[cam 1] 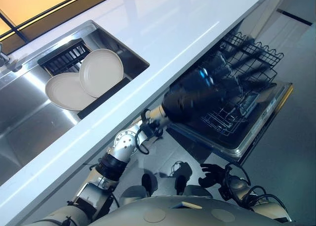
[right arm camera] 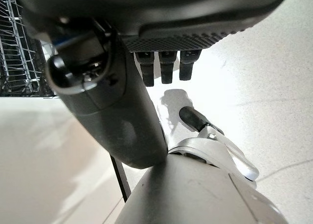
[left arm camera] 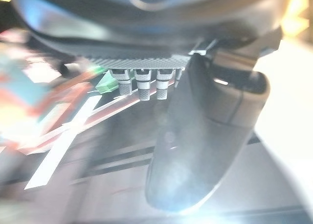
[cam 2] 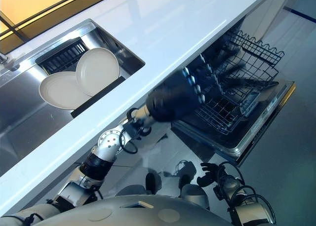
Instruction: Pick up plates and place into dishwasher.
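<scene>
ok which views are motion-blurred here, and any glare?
Eye views: the left hand is smeared over the dishwasher rack, while the plates in the sink stay crisp; the counter carries pale window reflections. Left wrist view: background streaked, blown-out patches along both sides. Right wrist view: sharp, with the right hand casting a soft shadow on the bright floor.

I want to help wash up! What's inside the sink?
Two cream plates lean inside the sink, one overlapping the other, propped against a black rack. Whatever lies under the plates is covered, so I can't tell.
</scene>
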You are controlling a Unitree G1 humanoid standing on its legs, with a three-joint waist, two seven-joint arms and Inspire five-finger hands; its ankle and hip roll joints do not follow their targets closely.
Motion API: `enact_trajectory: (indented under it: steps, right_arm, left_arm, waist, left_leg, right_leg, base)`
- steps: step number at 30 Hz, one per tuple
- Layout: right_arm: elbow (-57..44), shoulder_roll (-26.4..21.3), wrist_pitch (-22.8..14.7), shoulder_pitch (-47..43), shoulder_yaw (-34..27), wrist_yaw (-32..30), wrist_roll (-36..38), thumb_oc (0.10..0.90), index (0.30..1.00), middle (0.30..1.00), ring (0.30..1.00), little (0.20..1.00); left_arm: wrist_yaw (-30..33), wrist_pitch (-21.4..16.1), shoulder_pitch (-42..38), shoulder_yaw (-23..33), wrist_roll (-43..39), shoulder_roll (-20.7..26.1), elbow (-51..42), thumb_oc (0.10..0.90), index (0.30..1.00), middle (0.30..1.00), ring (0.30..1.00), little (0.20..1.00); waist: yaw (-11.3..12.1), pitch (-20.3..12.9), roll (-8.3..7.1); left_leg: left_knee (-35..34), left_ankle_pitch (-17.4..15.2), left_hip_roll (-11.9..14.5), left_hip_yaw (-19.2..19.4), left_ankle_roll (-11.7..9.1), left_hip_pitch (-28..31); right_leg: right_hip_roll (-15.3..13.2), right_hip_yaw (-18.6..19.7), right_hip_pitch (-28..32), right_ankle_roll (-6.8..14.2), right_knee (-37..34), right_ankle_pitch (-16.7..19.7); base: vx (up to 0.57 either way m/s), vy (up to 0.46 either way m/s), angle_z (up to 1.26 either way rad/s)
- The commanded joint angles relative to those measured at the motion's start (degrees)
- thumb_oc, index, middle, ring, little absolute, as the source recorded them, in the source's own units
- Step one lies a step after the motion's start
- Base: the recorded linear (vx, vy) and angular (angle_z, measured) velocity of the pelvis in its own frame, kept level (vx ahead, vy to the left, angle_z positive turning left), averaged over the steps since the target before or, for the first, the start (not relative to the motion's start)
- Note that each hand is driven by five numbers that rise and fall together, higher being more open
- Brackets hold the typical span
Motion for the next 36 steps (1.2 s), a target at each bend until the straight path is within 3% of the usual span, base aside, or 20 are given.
enact_trajectory:
  steps: [1, 2, 4, 7, 9, 12, 20, 25, 30, 36]
  right_arm:
    - [3.0, 1.6, -0.6, 0.8, 2.0, -0.6, 1.1, 0.800, 0.900, 0.900, 0.900, 0.900]
    - [3.1, 1.6, -0.6, 1.3, 1.8, -0.7, 0.9, 0.800, 0.900, 0.900, 0.900, 0.900]
    - [3.1, 1.5, -1.0, 2.1, 1.4, -1.0, 0.5, 0.800, 0.900, 0.900, 0.900, 0.900]
    - [3.0, 1.4, -2.2, 4.1, 0.5, -1.8, -0.1, 0.800, 0.900, 0.900, 0.900, 0.900]
    - [3.0, 1.3, -3.1, 4.8, 0.1, -2.1, -0.3, 0.800, 0.900, 0.900, 0.900, 0.900]
    - [2.8, 1.1, -3.7, 4.9, 0.0, -2.1, -0.5, 0.800, 0.900, 0.900, 0.900, 0.900]
    - [0.8, 0.5, -3.9, 4.7, 0.2, -1.4, -0.5, 0.800, 0.900, 0.900, 0.900, 0.900]
    - [0.2, -0.3, -2.5, 4.9, 0.5, -1.5, -1.2, 0.800, 0.900, 0.900, 0.900, 0.900]
    - [-1.1, -1.3, -1.4, 4.8, 0.2, -1.1, -1.9, 0.800, 0.900, 0.900, 0.900, 0.900]
    - [-2.9, -1.8, -1.2, 5.1, -0.5, -1.3, -2.6, 0.800, 0.900, 0.900, 0.900, 0.900]
  left_arm:
    - [9.2, -17.5, -3.0, 8.0, 2.4, -1.9, -2.9, 0.800, 0.900, 0.900, 0.900, 0.900]
    - [11.4, -20.6, -2.6, 9.6, 6.3, -0.9, -2.9, 0.800, 0.900, 0.900, 0.900, 0.900]
    - [14.9, -22.9, -2.1, 11.6, 10.9, 0.4, -3.6, 0.800, 0.900, 0.900, 0.900, 0.900]
    - [21.3, -29.2, -1.3, 18.9, 28.7, 6.2, -5.7, 0.800, 0.900, 0.900, 0.900, 0.900]
    - [25.9, -28.4, -1.6, 22.4, 31.7, 9.1, -6.8, 0.800, 0.900, 0.900, 0.900, 0.900]
    - [27.1, -26.9, -1.7, 25.5, 35.9, 11.6, -7.3, 0.800, 0.900, 0.900, 0.900, 0.900]
    - [40.6, -32.3, -6.4, 29.2, 57.1, 26.5, -4.5, 0.800, 0.900, 0.900, 0.900, 0.900]
    - [44.6, -29.8, -10.8, 29.0, 65.3, 35.6, 0.0, 0.800, 0.900, 0.900, 0.900, 0.900]
    - [43.3, -24.7, -13.7, 26.6, 74.6, 44.3, 7.5, 0.800, 0.900, 0.900, 0.900, 0.900]
    - [38.3, -23.9, -14.6, 25.6, 77.5, 50.8, 16.4, 0.800, 0.900, 0.900, 0.900, 0.900]
  waist:
    - [2.0, -1.3, 0.30]
    - [2.3, -1.3, 0.30]
    - [2.5, -1.2, 0.27]
    - [3.7, -1.3, 0.25]
    - [4.1, -1.5, 0.19]
    - [4.5, -1.7, 0.13]
    - [4.8, -1.5, 0.39]
    - [4.5, -0.8, 1.05]
    - [4.1, 0.5, 1.60]
    - [3.7, 1.7, 1.86]
  left_leg:
    - [1.0, -5.9, -2.9, -1.2, 2.4, -0.8]
    - [1.1, -5.9, -3.0, -1.5, 2.4, -0.8]
    - [1.1, -5.8, -3.2, -1.9, 2.4, -0.8]
    - [1.0, -5.6, -3.7, -2.8, 2.6, -1.2]
    - [0.8, -5.5, -4.0, -3.1, 2.8, -1.4]
    - [0.8, -5.5, -4.3, -3.1, 3.0, -1.4]
    - [1.5, -6.0, -4.8, -1.8, 3.8, -1.5]
    - [3.5, -6.6, -5.1, -0.7, 4.4, -2.5]
    - [6.2, -7.7, -5.6, -0.1, 5.1, -3.6]
    - [6.8, -7.9, -5.9, 0.2, 5.6, -4.4]
  right_leg:
    - [0.3, 0.6, -3.8, 3.0, 7.0, -5.4]
    - [0.2, 0.4, -3.7, 2.9, 6.7, -5.3]
    - [0.2, 0.2, -3.5, 2.9, 6.5, -5.3]
    - [0.0, -0.4, -3.4, 2.9, 5.9, -5.2]
    - [-0.1, -0.5, -3.5, 3.0, 5.8, -5.1]
    - [-0.2, -0.4, -3.7, 3.0, 5.7, -5.2]
    - [-0.9, 0.6, -4.8, 3.9, 7.1, -5.2]
    - [-1.6, 1.1, -6.1, 4.6, 8.8, -5.2]
    - [-2.1, 2.3, -7.7, 5.7, 10.9, -5.0]
    - [-2.3, 3.6, -8.6, 6.8, 11.5, -4.3]
  base:
    - [0.09, 0.049, 0.01]
    - [0.07, 0.041, 0.03]
    - [0.06, 0.045, 0.05]
    - [0.07, 0.077, 0.05]
    - [0.07, 0.094, 0.08]
    - [0.06, 0.077, 0.08]
    - [0.09, 0.093, -0.02]
    - [0.05, 0.087, -0.03]
    - [0.05, 0.085, -0.05]
    - [0.04, 0.056, -0.09]
